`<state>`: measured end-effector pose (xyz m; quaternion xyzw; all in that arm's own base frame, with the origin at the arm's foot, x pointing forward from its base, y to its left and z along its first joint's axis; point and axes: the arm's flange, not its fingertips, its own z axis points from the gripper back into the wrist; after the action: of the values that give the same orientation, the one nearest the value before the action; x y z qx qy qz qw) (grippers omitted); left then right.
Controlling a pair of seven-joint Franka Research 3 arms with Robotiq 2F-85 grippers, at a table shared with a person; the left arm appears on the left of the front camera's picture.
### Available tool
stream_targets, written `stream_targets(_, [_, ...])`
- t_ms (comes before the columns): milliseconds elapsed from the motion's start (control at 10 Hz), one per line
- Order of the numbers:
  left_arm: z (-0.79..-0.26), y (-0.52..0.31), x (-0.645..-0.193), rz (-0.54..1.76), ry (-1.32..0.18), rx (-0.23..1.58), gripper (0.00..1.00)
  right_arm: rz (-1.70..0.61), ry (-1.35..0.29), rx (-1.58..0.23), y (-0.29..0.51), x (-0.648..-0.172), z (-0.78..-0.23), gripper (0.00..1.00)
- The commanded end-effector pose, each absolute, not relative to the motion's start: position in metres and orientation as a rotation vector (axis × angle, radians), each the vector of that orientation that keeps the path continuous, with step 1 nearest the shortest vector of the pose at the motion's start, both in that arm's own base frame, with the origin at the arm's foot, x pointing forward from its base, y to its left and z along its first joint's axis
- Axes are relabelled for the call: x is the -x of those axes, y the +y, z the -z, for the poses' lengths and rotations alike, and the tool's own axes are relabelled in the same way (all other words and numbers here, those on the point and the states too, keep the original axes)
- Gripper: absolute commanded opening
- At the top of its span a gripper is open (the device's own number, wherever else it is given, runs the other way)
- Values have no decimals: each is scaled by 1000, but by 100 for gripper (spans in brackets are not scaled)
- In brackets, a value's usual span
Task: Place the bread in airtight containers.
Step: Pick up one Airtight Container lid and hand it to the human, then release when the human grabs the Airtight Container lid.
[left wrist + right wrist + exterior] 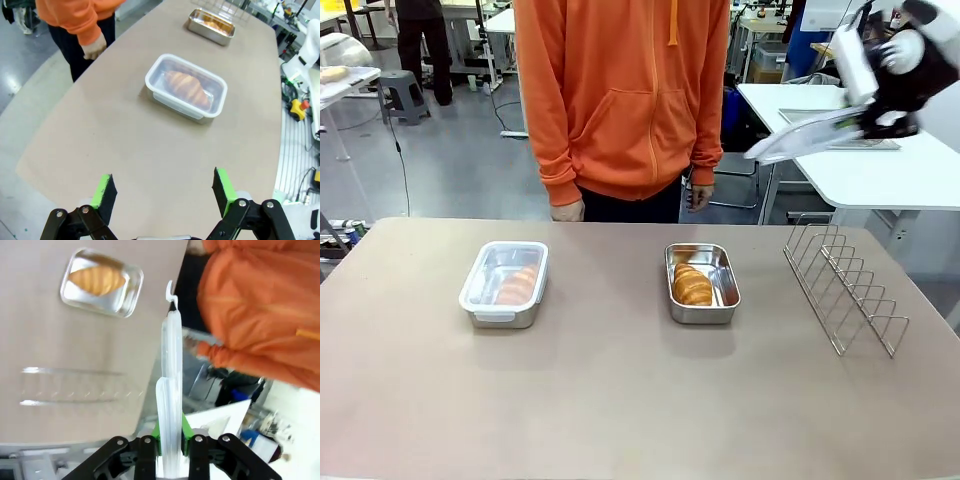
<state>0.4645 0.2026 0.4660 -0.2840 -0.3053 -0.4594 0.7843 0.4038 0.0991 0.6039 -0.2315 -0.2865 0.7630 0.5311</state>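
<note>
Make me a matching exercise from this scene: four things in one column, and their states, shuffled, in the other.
Things:
1. left container
2. right container
3. right hand
4. left hand

States:
A. open, holding nothing
B. uncovered, croissant inside
C. shut on the clear lid, raised above the table
D. lid already on, croissant inside

Pairs: 1-D, 2-B, 3-C, 4-A
</note>
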Motion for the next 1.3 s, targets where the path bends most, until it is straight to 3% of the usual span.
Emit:
stream_targets(0, [-469, 200, -464, 981, -645, 605, 100, -1917, -829, 511, 105, -439, -580, 0])
stream_targets(300, [-469, 200, -464, 981, -645, 605, 100, -1955, -912, 472, 111, -453, -571, 0])
stream_targets(400, [-469, 200, -464, 981, -645, 605, 100, -1869, -974, 481, 107, -457, -569, 0])
stream_targets(500, [-469, 200, -464, 981, -645, 605, 100, -1920, -837, 494, 126, -444, -559, 0])
stream_targets(1200, [-469, 200, -464, 981, -645, 605, 100, -1920, -837, 494, 126, -444, -559, 0])
